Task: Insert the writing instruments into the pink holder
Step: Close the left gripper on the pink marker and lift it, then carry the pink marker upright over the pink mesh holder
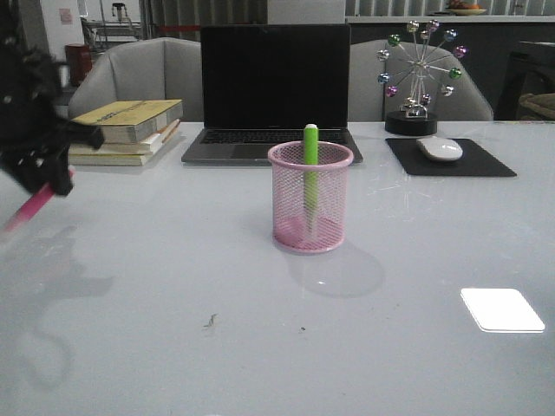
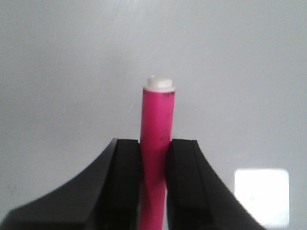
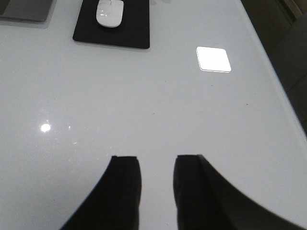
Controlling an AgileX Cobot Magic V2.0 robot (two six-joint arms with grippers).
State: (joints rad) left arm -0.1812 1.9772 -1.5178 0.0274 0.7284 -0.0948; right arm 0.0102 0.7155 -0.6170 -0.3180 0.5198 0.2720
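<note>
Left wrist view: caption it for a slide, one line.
Left gripper clamps the magenta pink pen, white-capped end pointing away, above the bare white table.

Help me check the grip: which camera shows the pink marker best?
The left wrist view: the pink marker fills the middle, sharp, clamped in the left claw. The front view shows it only as a blurred streak at the left edge. The right wrist view lacks it.

Two grey armchairs (image 1: 139, 74) stand behind the glossy white table (image 1: 173, 347), which mirrors a ceiling light.
</note>
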